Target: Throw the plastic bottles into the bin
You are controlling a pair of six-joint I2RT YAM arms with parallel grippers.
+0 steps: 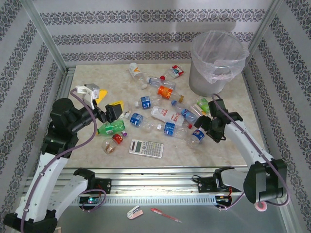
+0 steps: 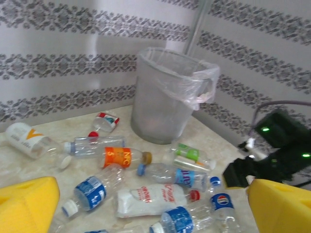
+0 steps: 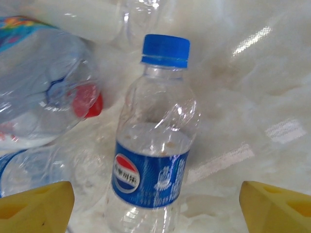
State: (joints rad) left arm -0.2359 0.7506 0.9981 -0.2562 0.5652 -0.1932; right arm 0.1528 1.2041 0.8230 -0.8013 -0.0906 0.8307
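Several plastic bottles [image 1: 163, 115] lie scattered across the middle of the marble table. The bin [image 1: 216, 60], grey with a whitish bag, stands at the far right corner; in the left wrist view the bin [image 2: 170, 92] rises behind the bottles. My right gripper [image 1: 201, 127] is low over a clear blue-capped Pepsi bottle [image 3: 153, 160]. The right gripper [image 3: 155, 208] is open, its yellow fingertips [image 3: 34, 206] wide on either side of that bottle and apart from it. My left gripper [image 1: 109, 109] hovers open at the pile's left edge, holding nothing. An orange-labelled bottle [image 2: 119, 158] and a white bottle [image 2: 155, 199] lie ahead of it.
A flat grey calculator [image 1: 146, 148] lies near the front edge. Patterned walls and an aluminium frame [image 1: 48, 46] enclose the table. A red pen [image 1: 165, 213] lies on the ledge below the rail. A green bottle [image 1: 111, 127] lies by the left arm.
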